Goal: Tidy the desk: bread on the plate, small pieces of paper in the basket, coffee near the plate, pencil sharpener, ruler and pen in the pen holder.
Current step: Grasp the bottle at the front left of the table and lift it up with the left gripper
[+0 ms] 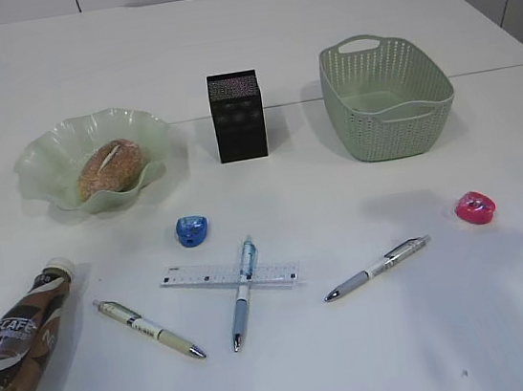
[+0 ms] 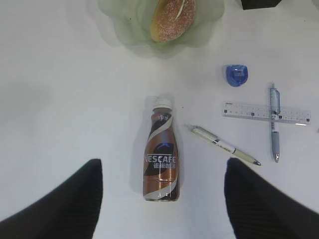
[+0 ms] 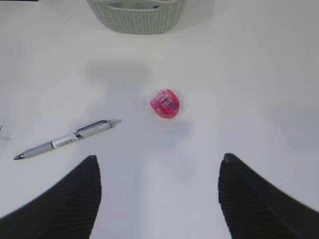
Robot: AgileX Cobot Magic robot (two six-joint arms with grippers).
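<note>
- Far left of the white tabletop (image 1: 379, 354): a coffee bottle (image 1: 21, 343) lies on its side, cap toward the plate (image 1: 44, 157) — near it, but not yet stood beside it.
- The bread (image 1: 108, 167) already sits in the wavy green plate, so that part of the tidy-up looks done.
- The left hand (image 2: 162, 199) hangs above the bottle with its fingers spread and nothing between them. Judging by that, the coffee is the step in hand; the next move calls for coming down over the bottle's body and closing across its width, then setting it by the plate.
- In the middle: a blue sharpener (image 1: 192, 230), a clear ruler (image 1: 229, 278) with a blue pen (image 1: 242, 294) lying across it, and a cream pen (image 1: 149, 329) to their left. The black pen holder (image 1: 236, 115) stands behind them, nothing visibly in it.
- Right of centre: a grey pen (image 1: 377, 268), with the green basket (image 1: 390, 111) at the back. No paper scraps show on the tabletop.
- Far right: a pink sharpener (image 1: 475, 208), with the right hand (image 3: 159, 199) open and empty just short of it.
- The exterior view shows neither hand; only the wrist views do. The left wrist view reads the bottle's label — the right wrist view shows the basket's near wall.
</note>
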